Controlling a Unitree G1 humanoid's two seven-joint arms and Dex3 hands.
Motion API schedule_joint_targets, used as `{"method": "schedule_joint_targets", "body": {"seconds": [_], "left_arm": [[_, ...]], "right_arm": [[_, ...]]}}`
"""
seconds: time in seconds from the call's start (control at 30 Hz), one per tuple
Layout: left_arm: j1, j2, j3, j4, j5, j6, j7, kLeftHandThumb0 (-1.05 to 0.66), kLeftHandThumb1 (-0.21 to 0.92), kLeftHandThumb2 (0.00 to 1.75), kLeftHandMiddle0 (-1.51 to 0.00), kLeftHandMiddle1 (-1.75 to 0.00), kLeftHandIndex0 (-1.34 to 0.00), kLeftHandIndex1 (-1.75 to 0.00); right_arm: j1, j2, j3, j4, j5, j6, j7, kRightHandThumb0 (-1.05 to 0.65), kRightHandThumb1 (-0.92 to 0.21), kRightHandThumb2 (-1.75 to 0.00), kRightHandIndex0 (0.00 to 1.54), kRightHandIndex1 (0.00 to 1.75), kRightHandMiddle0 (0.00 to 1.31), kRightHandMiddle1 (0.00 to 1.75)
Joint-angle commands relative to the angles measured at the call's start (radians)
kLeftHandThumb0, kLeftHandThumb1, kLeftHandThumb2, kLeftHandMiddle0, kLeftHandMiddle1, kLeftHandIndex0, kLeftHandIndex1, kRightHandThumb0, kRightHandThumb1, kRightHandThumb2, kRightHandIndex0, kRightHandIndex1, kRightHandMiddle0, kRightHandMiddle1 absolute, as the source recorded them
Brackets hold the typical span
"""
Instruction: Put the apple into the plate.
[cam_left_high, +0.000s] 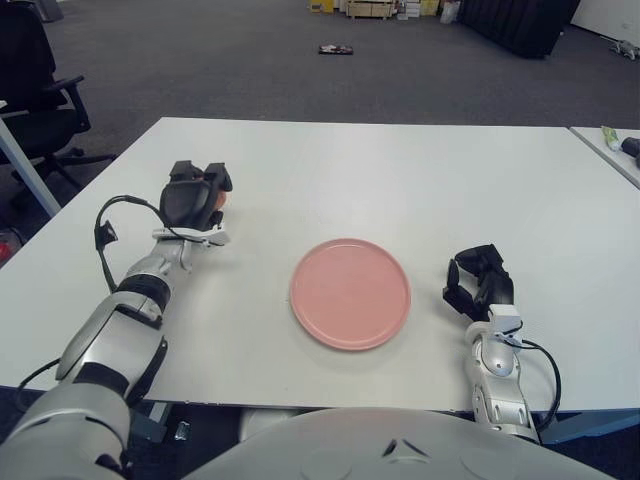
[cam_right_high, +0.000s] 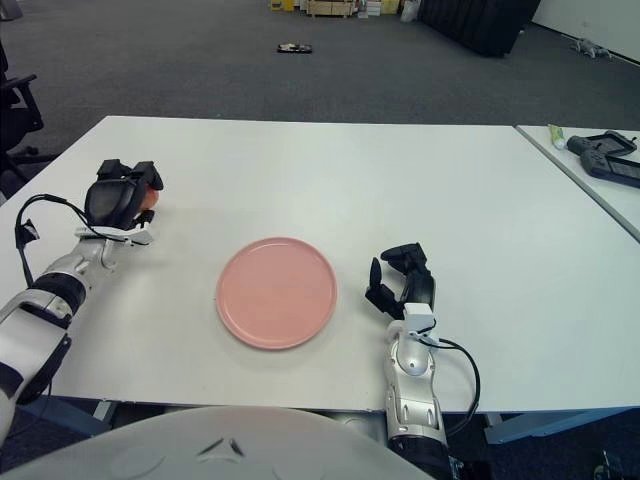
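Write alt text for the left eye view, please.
A humanoid robot's left hand closes around an apple on a white table, left of an empty pink plate. Its right hand shows right of the plate.

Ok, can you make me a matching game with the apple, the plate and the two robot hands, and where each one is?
Things:
1. apple
2. plate
3. left hand
4. right hand

Places or states:
A. pink, bare, in the middle of the table
B. beside the plate's right, holding nothing
C. mostly hidden inside black fingers
D. wrapped around the apple, left of the plate

Pairs: 1-C, 2-A, 3-D, 4-B
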Motion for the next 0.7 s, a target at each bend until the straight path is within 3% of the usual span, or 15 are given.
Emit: {"method": "schedule_joint_targets", "body": {"seconds": [0.0, 0.4, 0.67], "left_arm": [[0.003, 0.027, 0.014, -0.055, 0.011, -0.004, 0.018, 0.00, 0.16, 1.51, -0.73, -1.75, -0.50, -1.75], [0.049, 0.042, 0.049, -0.178, 0.018, -0.001, 0.028, 0.00, 0.12, 1.55, -0.75, -1.75, -0.53, -1.75], [0.131, 0.053, 0.104, -0.386, -0.005, -0.002, -0.031, 0.00, 0.18, 1.49, -0.71, -1.75, -0.49, -1.75]], "right_arm": [[-0.019, 0.000, -0.002, -0.002, -0.001, 0.005, -0.004, -0.40, -0.57, -1.00, 0.63, 1.44, 0.41, 1.75], [-0.020, -0.003, -0.002, 0.004, -0.003, 0.000, -0.003, -0.41, -0.55, -1.03, 0.64, 1.44, 0.43, 1.75], [-0.019, -0.005, -0.002, 0.011, -0.002, -0.007, -0.001, -0.41, -0.54, -1.04, 0.64, 1.46, 0.43, 1.75]]}}
